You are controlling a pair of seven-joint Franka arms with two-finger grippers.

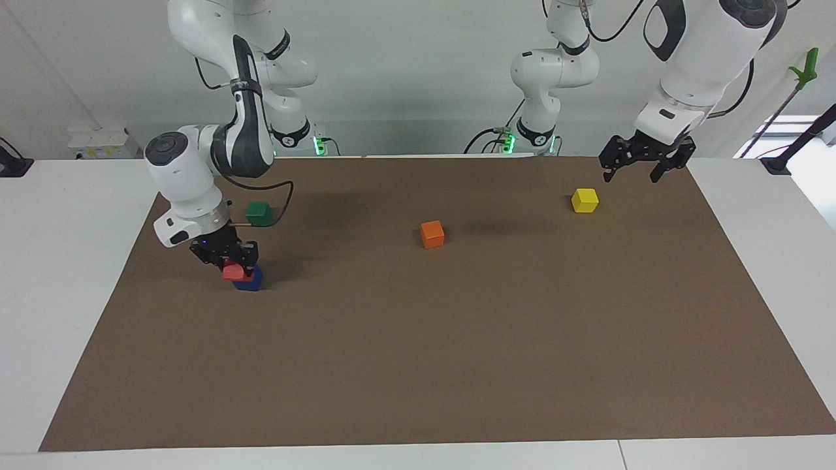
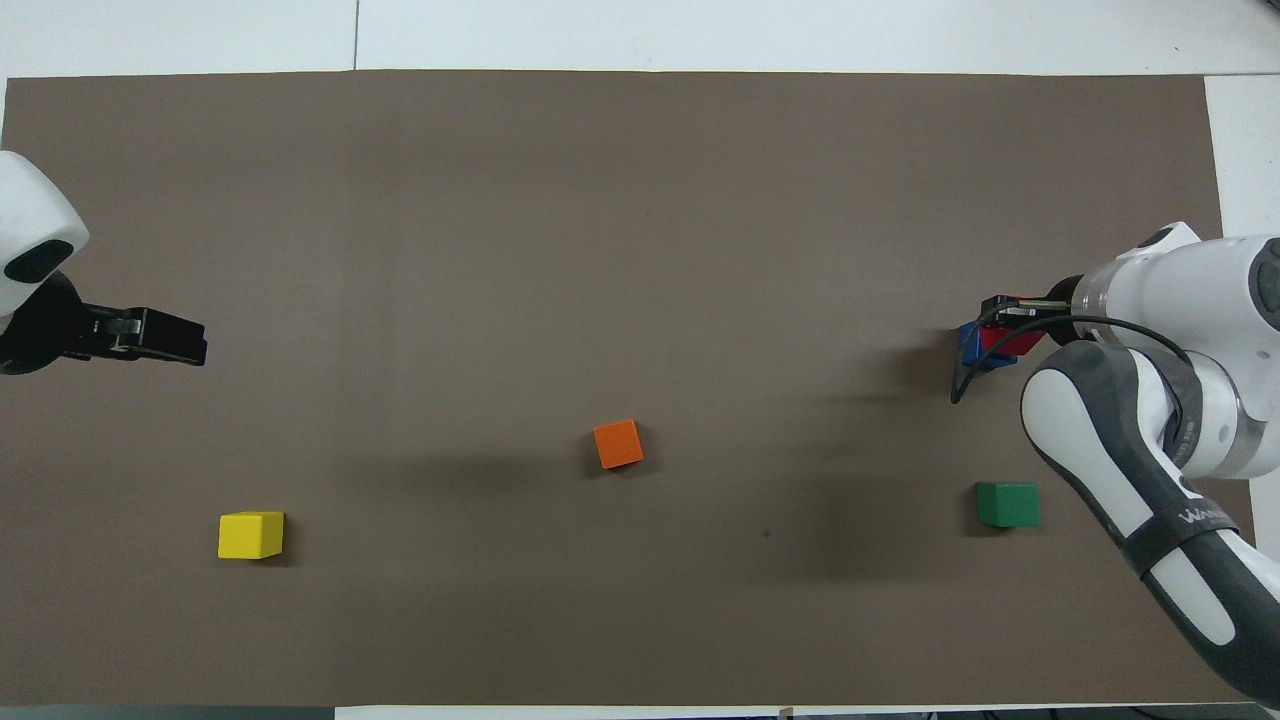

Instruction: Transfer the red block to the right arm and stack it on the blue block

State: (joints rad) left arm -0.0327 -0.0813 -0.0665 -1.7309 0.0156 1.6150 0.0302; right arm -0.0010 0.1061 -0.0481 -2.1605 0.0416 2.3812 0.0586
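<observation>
The red block (image 1: 231, 272) rests on top of the blue block (image 1: 252, 281), set off to one side of it, at the right arm's end of the mat. My right gripper (image 1: 235, 263) reaches down over the stack with its fingers closed on the red block. In the overhead view the red block (image 2: 1012, 343) and blue block (image 2: 968, 346) show under the right gripper (image 2: 1008, 322). My left gripper (image 1: 632, 173) hangs open and empty in the air over the mat's edge at the left arm's end, near the yellow cube; it also shows in the overhead view (image 2: 192, 346).
A dark green cube (image 1: 258, 213) (image 2: 1007, 503) lies nearer to the robots than the stack. An orange cube (image 1: 432, 234) (image 2: 618, 444) sits mid-mat. A yellow cube (image 1: 584, 200) (image 2: 250, 534) lies toward the left arm's end. A brown mat (image 1: 418, 365) covers the white table.
</observation>
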